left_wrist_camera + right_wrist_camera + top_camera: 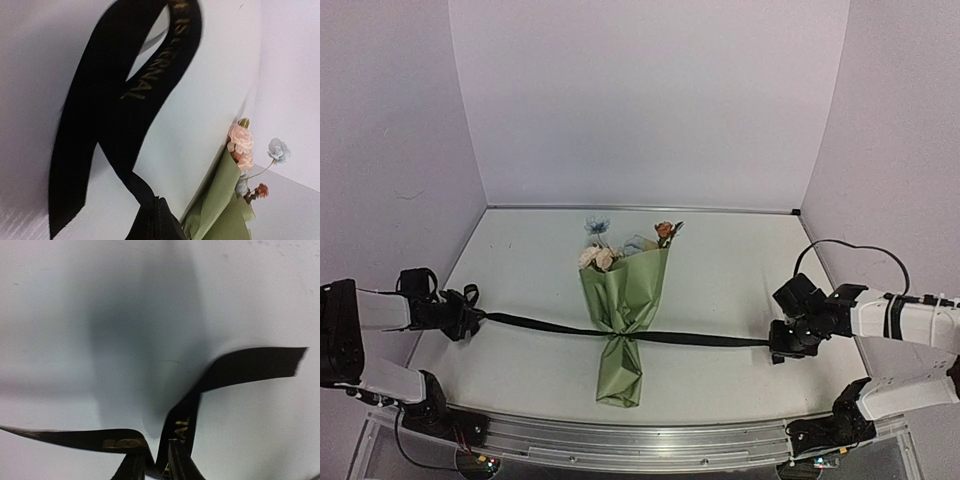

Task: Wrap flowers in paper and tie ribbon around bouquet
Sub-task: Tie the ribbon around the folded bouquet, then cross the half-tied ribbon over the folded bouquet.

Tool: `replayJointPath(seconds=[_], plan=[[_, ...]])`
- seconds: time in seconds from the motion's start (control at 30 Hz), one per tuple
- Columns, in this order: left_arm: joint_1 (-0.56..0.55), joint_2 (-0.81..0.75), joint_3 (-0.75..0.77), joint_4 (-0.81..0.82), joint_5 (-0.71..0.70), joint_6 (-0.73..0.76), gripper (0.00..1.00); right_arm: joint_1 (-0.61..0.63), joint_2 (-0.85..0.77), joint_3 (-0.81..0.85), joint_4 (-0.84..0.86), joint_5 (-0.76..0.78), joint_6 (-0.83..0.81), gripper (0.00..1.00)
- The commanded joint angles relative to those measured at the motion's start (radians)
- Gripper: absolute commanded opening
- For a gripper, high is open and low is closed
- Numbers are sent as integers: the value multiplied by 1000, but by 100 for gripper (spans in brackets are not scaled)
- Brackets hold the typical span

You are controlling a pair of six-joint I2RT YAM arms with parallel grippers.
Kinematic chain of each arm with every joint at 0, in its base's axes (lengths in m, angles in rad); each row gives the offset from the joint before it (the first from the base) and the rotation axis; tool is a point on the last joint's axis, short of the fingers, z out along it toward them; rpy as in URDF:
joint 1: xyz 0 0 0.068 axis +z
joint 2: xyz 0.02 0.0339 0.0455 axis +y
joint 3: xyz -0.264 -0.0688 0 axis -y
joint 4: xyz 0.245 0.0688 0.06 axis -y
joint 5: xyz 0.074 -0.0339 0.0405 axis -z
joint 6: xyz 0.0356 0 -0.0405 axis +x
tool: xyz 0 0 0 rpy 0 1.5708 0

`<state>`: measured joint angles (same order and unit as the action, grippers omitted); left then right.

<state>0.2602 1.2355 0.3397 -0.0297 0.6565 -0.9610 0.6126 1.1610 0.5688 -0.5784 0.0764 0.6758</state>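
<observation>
The bouquet lies mid-table, green paper pinched at its neck, flowers pointing to the back wall. The black ribbon crosses that neck and runs nearly straight to both sides. My left gripper at the left end is shut on the ribbon. In the left wrist view the ribbon loops up from my closed left gripper, with flowers and paper beyond. My right gripper is at the right end. Its fingertips stand slightly apart, the lettered ribbon folded between them.
White walls close the table in on the left, back and right. A metal rail runs along the near edge between the arm bases. A black cable arcs above the right arm near the right wall.
</observation>
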Motion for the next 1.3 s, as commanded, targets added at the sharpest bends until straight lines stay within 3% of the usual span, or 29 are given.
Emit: replayJointPath(seconds=[0.0,0.3,0.5,0.77,1.0,1.27], plan=[[-60,-102,87,-9,-204,47,0,-44,-1,0,-213,127,-69,30],[-116,-210,197,-135,-106,104,0,20,-95,63,-180,24,-199,71],[-140,-247,236,-158,-55,108,0,153,-101,141,-63,-3,-297,85],[-148,-315,291,-210,-10,113,0,366,220,421,169,-58,-535,86],[-151,-367,346,-277,27,144,0,434,579,829,184,-200,-619,79],[-151,-410,371,-313,68,157,0,475,824,1133,183,-316,-621,72]])
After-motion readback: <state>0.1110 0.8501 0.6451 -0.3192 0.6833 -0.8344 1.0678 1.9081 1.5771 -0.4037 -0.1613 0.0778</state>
